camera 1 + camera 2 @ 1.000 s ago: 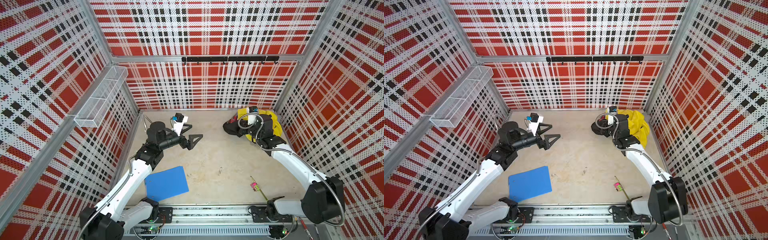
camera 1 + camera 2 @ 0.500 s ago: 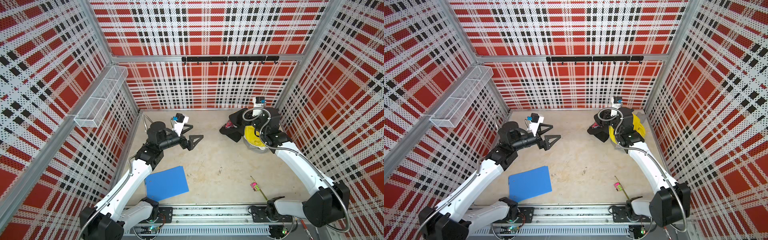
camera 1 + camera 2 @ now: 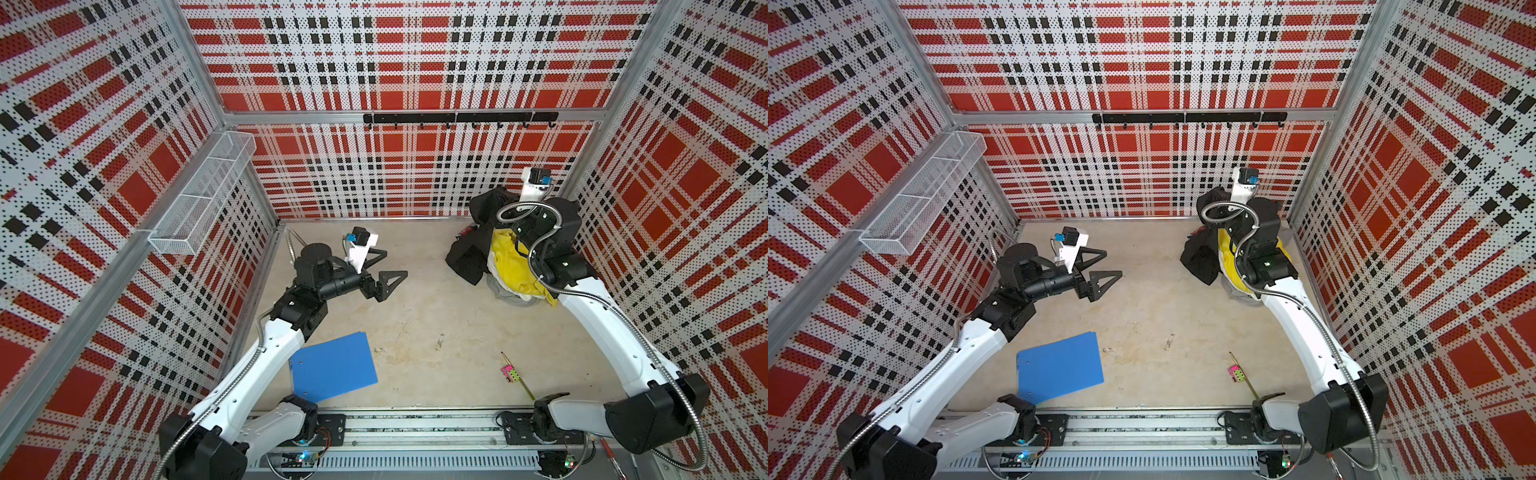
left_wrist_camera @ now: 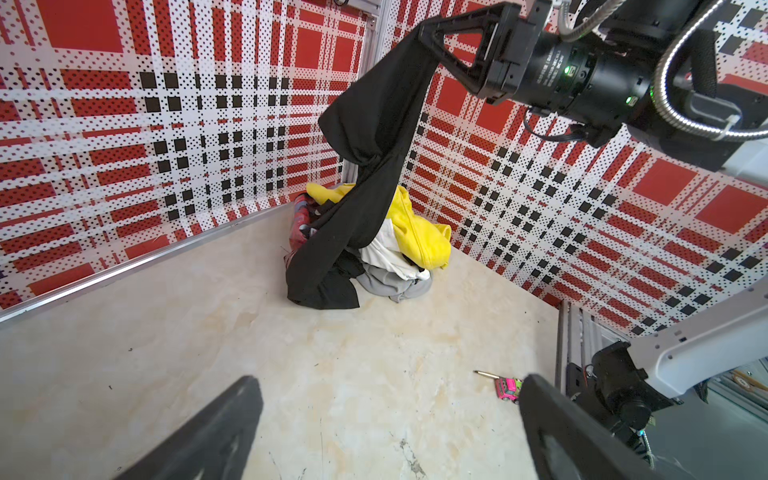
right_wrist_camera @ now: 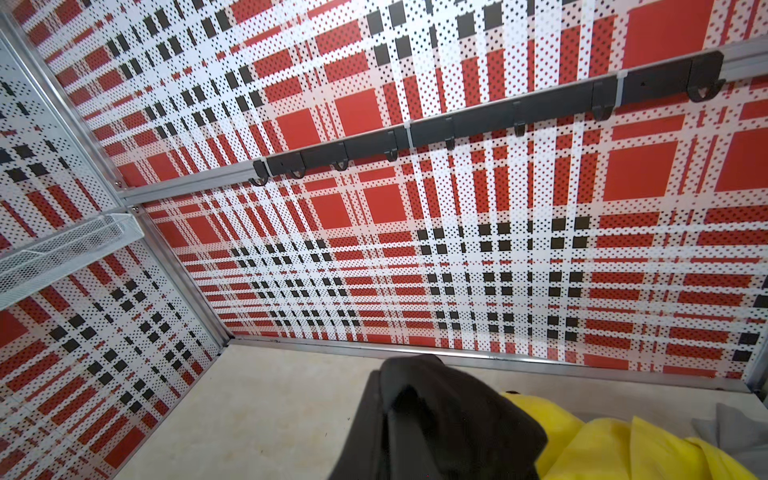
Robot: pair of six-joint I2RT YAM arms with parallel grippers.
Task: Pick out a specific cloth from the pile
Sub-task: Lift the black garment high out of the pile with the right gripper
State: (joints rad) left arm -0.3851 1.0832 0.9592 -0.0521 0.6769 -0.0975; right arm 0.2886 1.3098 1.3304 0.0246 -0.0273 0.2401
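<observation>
Matt black cloth, soft fabric pile, smooth blue plastic folder

We see the cloth apparently draped on the left of the pile, far right. The folder lies front left.

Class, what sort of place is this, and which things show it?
Likely a robot test cell: a left arm and right arm on a base rail, perforated plaid walls boxing in the floor, the pile as props.
</observation>
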